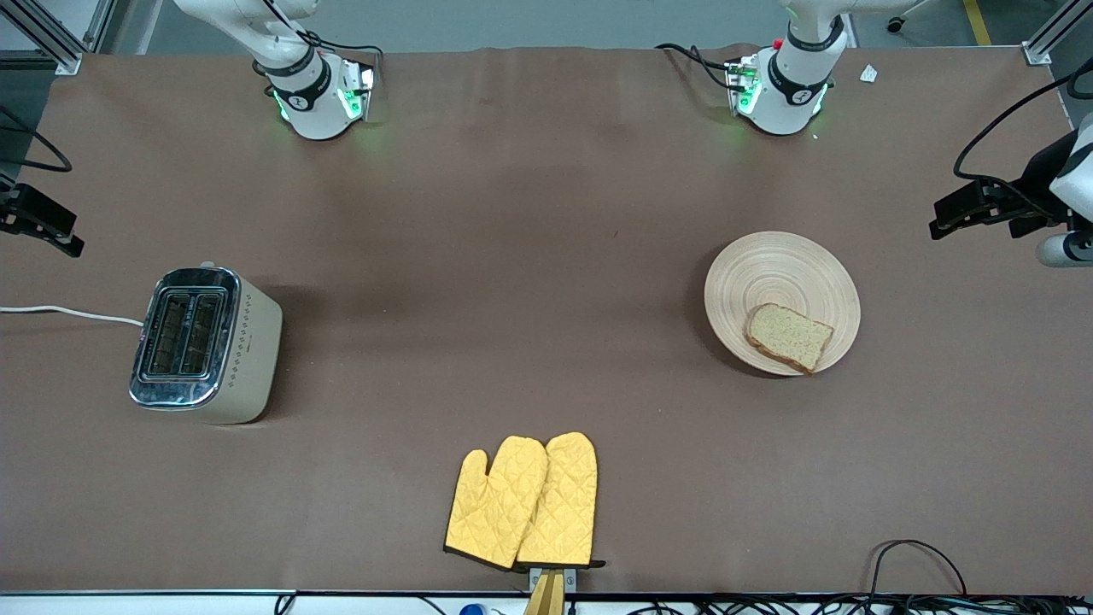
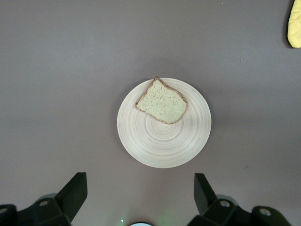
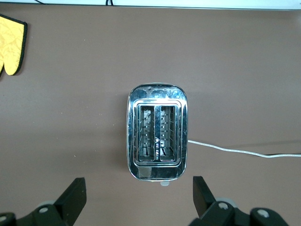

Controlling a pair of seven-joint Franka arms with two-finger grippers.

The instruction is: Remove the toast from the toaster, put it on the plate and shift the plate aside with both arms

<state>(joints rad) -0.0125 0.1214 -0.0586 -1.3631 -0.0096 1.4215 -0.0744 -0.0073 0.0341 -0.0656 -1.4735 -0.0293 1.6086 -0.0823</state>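
The toast (image 1: 789, 336) lies flat on the plate (image 1: 773, 273), on the part of it nearer the front camera. The plate sits on the brown table toward the left arm's end. In the left wrist view the toast (image 2: 162, 101) and the plate (image 2: 160, 146) show from high above. My left gripper (image 2: 140, 193) is open and empty, high over the table beside the plate. My right gripper (image 3: 138, 195) is open and empty, high over the table beside the toaster (image 3: 156, 132). Both grippers show in the front view.
A beige and chrome toaster (image 1: 203, 343) with two empty slots stands toward the right arm's end, its white cord (image 1: 68, 313) running off the table. A pair of yellow oven mitts (image 1: 525, 504) lies at the table's edge nearest the front camera. Black gear (image 1: 982, 207) juts in at the left arm's end.
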